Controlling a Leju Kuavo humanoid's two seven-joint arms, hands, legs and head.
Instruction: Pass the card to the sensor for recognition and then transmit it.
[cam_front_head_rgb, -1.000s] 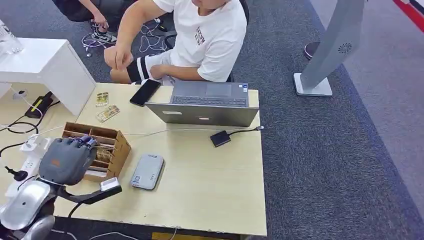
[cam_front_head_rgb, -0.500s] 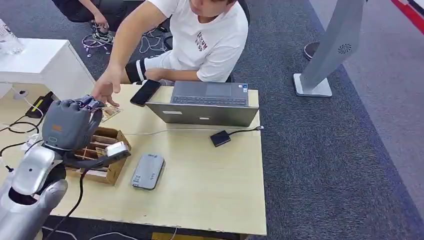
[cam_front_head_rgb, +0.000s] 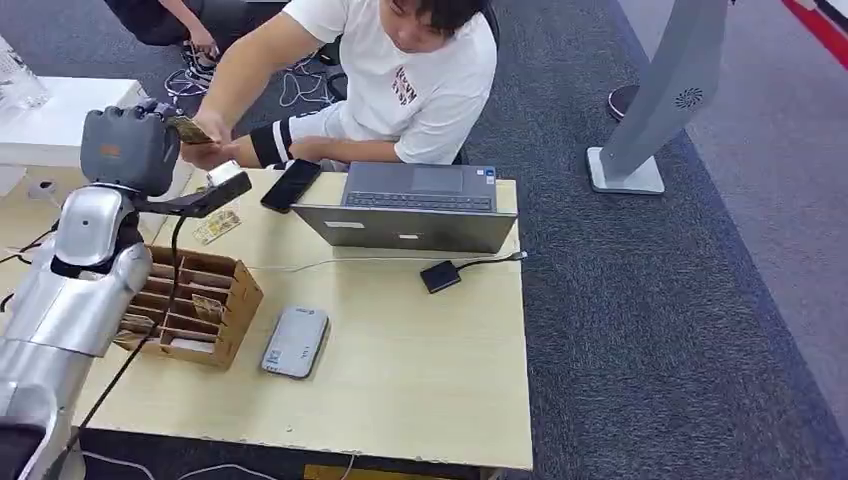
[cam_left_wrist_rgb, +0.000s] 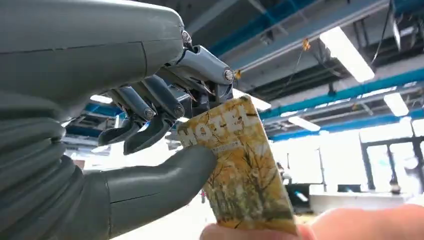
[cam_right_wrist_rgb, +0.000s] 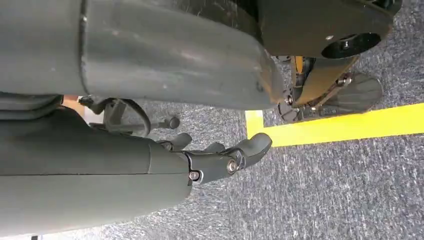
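- Now the left robot hand (cam_front_head_rgb: 128, 147) is raised above the far left corner of the worktop (cam_front_head_rgb: 420, 370), beyond the wooden box (cam_front_head_rgb: 190, 305).
- Its thumb (cam_left_wrist_rgb: 150, 182) and one finger pinch the card (cam_left_wrist_rgb: 240, 170), a yellow-patterned one printed "HOTEL"; the other fingers are curled in close above it.
- A person's hand (cam_front_head_rgb: 205, 150) meets the card at the same spot, and in the left wrist view a person's fingertip (cam_left_wrist_rgb: 250, 233) touches the card's lower edge, so both have hold of it.
- The person (cam_front_head_rgb: 400, 75), in a white shirt, sits behind the worktop on the far side of the wooden box.
- A grey card reader (cam_front_head_rgb: 296, 342) lies flat on the worktop just beside the wooden box, on its right.
- A laptop (cam_front_head_rgb: 415, 205) stands open beyond the card reader, with a black phone (cam_front_head_rgb: 290, 184) at its left, nearer the box.
- One more card lies on the worktop just beyond the wooden box.
- The right robot hand (cam_right_wrist_rgb: 220, 160) hangs over grey carpet near a yellow floor line (cam_right_wrist_rgb: 345, 125), its fingers loosely bent and apart, holding nothing.
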